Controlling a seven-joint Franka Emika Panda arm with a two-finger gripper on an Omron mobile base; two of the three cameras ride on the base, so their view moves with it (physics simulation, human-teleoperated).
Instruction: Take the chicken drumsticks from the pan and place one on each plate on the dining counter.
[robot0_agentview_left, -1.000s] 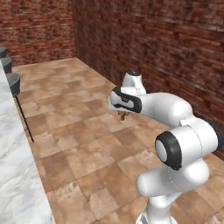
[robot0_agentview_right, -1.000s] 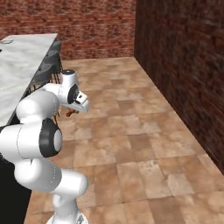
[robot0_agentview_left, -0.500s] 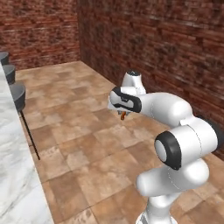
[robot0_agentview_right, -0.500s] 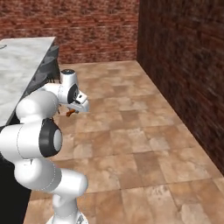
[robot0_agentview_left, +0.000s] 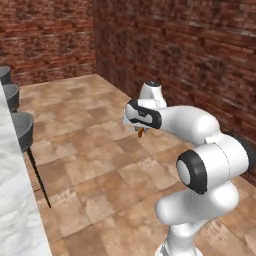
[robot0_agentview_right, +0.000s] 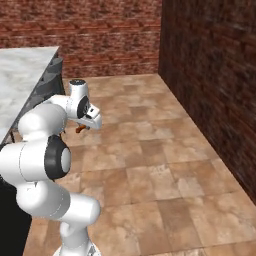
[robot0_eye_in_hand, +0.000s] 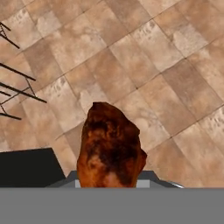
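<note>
One drumstick (robot0_eye_in_hand: 111, 151) in gripper (robot0_agentview_left: 141, 131), long axis across fingers.

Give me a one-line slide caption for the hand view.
Hand view: orange-brown roasted chicken drumstick held in the jaws, carried above the brown tiled floor, thin black stool legs at left.

Brown stone tiles (robot0_agentview_left: 100, 165) cover the whole floor, running up to red-brick walls (robot0_agentview_left: 190, 45) that meet in a corner. Thin black stool legs (robot0_eye_in_hand: 17, 92) stand over the tiles, and a black cabinet front (robot0_agentview_right: 7, 210) stands beside them.
</note>
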